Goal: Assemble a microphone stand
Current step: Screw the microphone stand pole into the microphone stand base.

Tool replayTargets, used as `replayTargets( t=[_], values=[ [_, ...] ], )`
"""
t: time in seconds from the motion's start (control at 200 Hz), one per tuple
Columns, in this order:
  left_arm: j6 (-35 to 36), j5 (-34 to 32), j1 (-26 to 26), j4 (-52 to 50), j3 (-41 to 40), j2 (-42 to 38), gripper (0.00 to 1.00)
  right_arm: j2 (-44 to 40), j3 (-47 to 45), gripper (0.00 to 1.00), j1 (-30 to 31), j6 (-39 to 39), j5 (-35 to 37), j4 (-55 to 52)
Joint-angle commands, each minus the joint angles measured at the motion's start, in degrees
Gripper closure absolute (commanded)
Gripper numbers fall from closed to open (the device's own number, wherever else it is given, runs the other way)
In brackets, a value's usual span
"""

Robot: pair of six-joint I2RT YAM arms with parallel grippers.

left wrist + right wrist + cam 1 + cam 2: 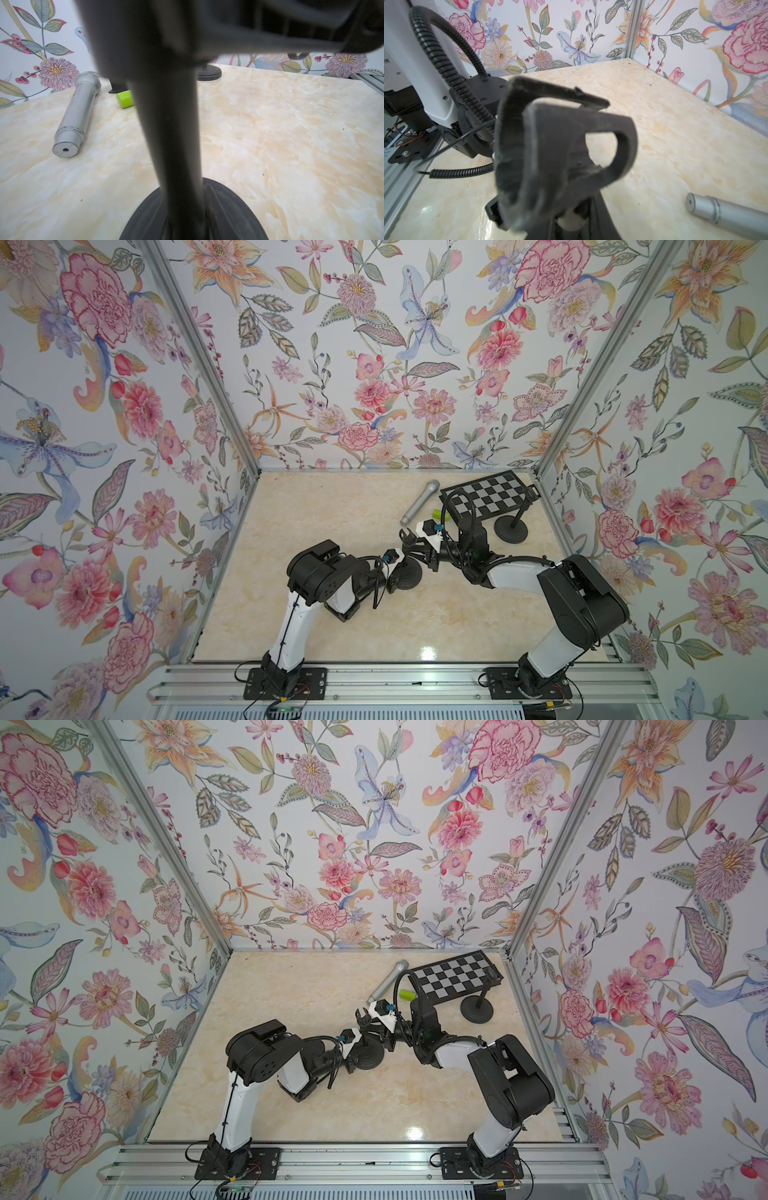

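Two round bases, one microphone, one green cylinder

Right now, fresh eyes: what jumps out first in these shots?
The loud floral wallpaper on every wall comes first. Next, in the middle, is a black stand, with the left gripper at its pole and the right gripper shut on the clip at its top. At the back, a silver mic lies beside a checkerboard.

Left half of table open; microphone, green cylinder, checkerboard stand spread from back centre to right.
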Motion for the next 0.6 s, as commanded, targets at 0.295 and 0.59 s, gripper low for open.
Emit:
replayTargets(
  t=[0.295, 0.59],
  values=[
    [-0.8, -6.7, 0.7, 13.6, -1.2, 3.8, 0.65, 7.1, -8.5, 1.00, 29.3, 19.0, 82.6, 17.7],
    [1.0, -4.2, 0.6, 13.6, -1.9, 3.4, 0.68, -2.2, -15.2, 0.61, 11.4, 11.6, 31.3, 28.0]
  ],
)
